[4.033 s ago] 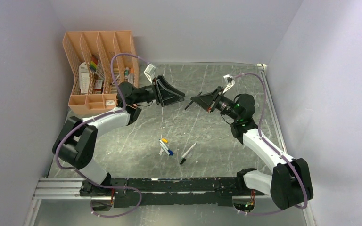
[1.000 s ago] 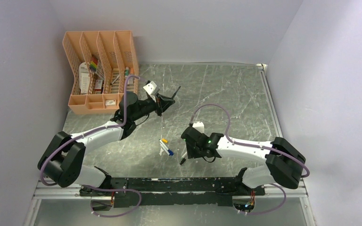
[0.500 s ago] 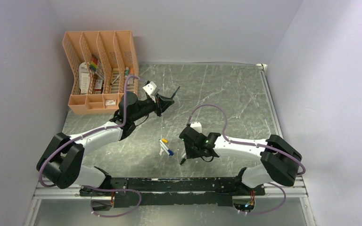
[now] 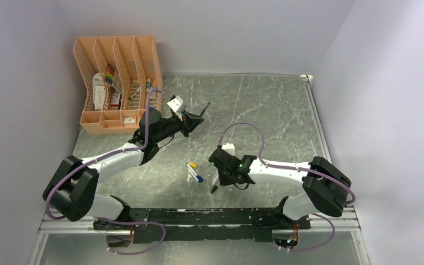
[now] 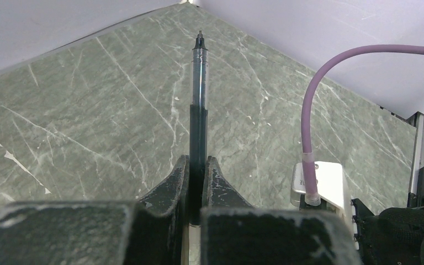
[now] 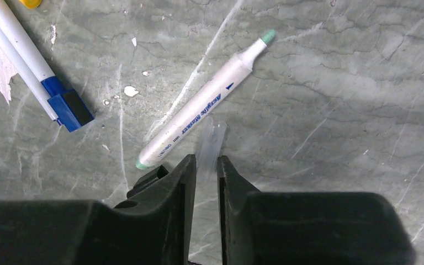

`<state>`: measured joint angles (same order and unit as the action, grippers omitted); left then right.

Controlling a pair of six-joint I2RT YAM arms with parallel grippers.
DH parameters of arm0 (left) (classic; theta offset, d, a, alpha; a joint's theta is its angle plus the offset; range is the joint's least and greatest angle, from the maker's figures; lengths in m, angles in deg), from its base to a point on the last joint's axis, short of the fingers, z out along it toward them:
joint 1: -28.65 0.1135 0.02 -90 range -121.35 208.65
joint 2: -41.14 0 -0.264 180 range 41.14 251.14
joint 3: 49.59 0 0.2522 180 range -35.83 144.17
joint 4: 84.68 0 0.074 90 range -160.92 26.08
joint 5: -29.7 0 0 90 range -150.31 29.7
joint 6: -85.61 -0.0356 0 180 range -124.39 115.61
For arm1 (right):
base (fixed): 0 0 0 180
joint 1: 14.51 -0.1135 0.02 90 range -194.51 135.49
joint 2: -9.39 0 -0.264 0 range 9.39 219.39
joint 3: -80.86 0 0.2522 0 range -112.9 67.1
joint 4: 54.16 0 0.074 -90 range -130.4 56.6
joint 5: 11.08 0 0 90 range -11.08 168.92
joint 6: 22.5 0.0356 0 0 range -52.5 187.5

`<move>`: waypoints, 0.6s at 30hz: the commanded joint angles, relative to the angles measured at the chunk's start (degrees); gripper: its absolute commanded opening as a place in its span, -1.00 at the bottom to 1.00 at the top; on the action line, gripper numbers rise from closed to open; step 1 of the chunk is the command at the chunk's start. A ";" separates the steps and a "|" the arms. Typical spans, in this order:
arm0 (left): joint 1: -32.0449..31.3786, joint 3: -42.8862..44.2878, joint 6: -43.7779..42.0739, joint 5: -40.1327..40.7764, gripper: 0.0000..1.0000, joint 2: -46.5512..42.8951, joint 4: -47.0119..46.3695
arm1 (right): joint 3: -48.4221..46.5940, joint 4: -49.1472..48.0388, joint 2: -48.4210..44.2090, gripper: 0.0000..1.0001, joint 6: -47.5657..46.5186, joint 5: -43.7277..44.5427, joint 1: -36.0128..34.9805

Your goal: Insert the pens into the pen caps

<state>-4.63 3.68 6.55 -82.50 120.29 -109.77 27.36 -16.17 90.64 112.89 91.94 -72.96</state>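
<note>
**Left claw presents the pen; right claw at the pickup.**
I keep the dark pen (image 5: 199,83) clenched in the left gripper (image 5: 198,165), tip outward for capping. The right gripper (image 6: 206,165) straddles a translucent piece (image 6: 211,138), likely a cap, beside the white marker (image 6: 199,118); I cannot tell whether it is clamped. The tabletop (image 4: 265,105) is scratched green marble, the walls plain and pale.

Robot laboratory cell: two arms (image 4: 116,157) bolted to a rail (image 4: 199,216) at the edge of a marbled table (image 4: 276,105), enclosed by plain walls (image 4: 226,33), with a stationery rack (image 4: 88,61).
</note>
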 commanded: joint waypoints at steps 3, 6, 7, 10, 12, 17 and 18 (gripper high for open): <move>-0.42 0.21 -0.56 0.71 -0.86 -1.06 0.86 | 0.65 2.59 0.47 -0.69 -0.05 1.99 0.01; -0.47 -0.02 -0.56 0.90 -0.86 -1.26 0.71 | 1.13 2.17 0.20 -0.77 -0.31 1.50 -0.02; -0.45 -0.08 -0.49 0.96 -0.86 -1.32 0.72 | 1.16 2.25 0.13 -0.81 -0.38 1.67 -0.04; -0.46 -0.13 -0.39 0.95 -0.86 -1.48 0.70 | 0.64 3.42 -1.12 -0.91 0.00 3.04 -0.06; -0.44 -0.06 -0.45 0.81 -0.86 -1.60 0.79 | 0.15 4.05 -2.99 -0.94 -0.24 4.00 0.01; -0.46 0.20 -0.26 0.58 -0.86 -1.23 0.25 | -1.79 5.21 -5.93 -1.00 -3.11 6.82 0.01; -0.46 0.24 -0.16 0.40 -0.86 -1.13 0.12 | -2.14 5.13 -5.85 -1.00 -3.91 7.04 0.01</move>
<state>-4.63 3.68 6.55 -82.33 120.12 -108.50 27.27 -12.59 86.23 111.73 95.37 -72.96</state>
